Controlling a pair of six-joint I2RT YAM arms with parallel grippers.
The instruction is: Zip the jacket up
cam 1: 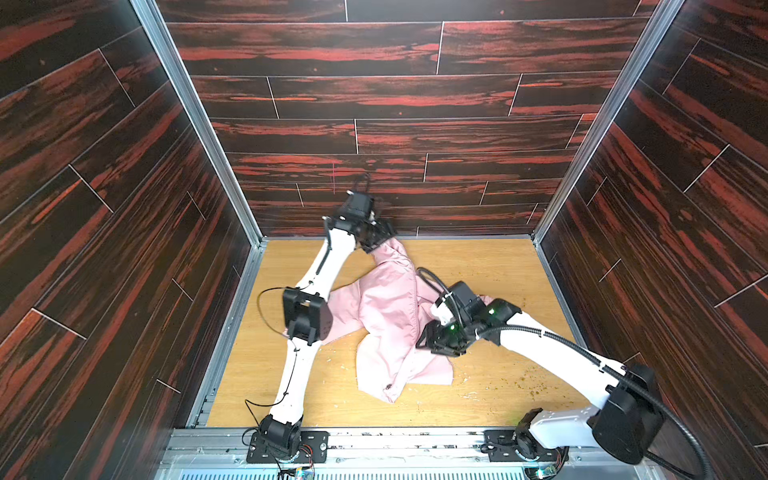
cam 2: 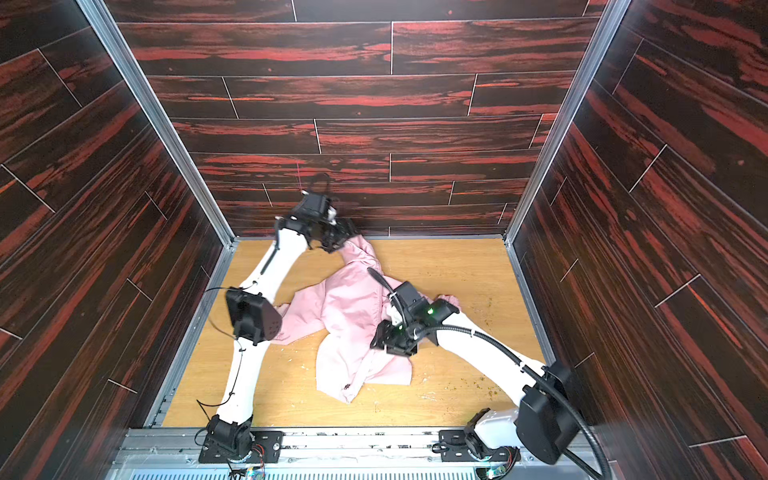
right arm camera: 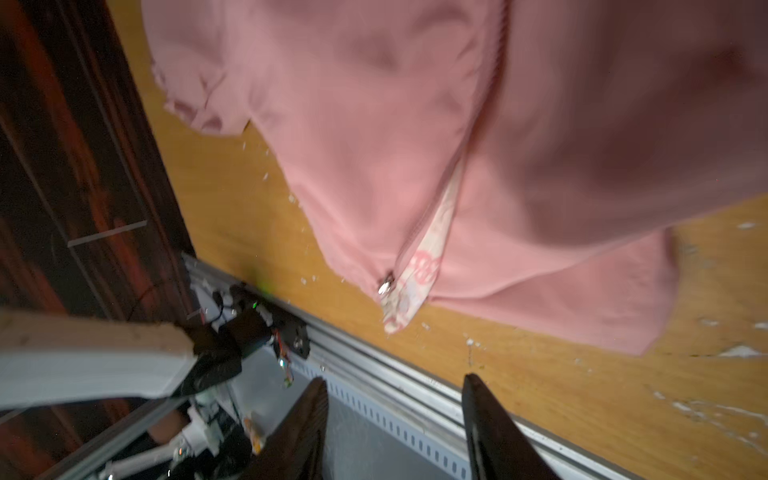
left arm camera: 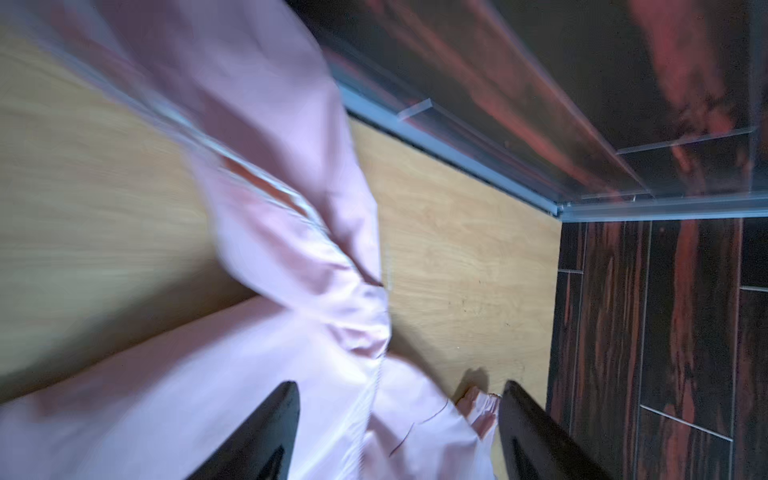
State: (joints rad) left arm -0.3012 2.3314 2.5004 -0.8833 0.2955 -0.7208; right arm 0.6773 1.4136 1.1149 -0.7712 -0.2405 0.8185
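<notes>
Two dark fingers (right arm camera: 307,415) of the right hand (right arm camera: 395,382) fill the near edge of the right wrist view. They stand apart with nothing between them, and the metal rail (right arm camera: 415,399) shows beyond. Past them lies the jacket (right arm camera: 374,124), pink and crumpled on the tabletop (cam 1: 498,270). Its zipper pull (right arm camera: 385,286) sits down at the hem corner with a strip of printed lining showing beside it, so I judge the front is not yet zipped. In both top views the jacket sprawls over the middle, one end reaching toward the back wall and the hem corner pointing to the front.

The left hand (left arm camera: 399,386) is apart too. Fabric lies loose below its fingers, not clamped, and a gathered cuff (left arm camera: 478,409) shows beyond one finger.

To do this step well, one hand should pin the hem right beside the pull. The other should pinch the small tab squarely and draw it along the teeth toward the collar. Keeping the zipper line straight and taut matters, since thin cloth will likely bunch or catch.

The left arm is stretched far with its elbow raised, and its hand tips down at the tabletop's far edge. The right arm bends in from its side, its hand low over the jacket's right edge and aimed toward the front rail.
</notes>
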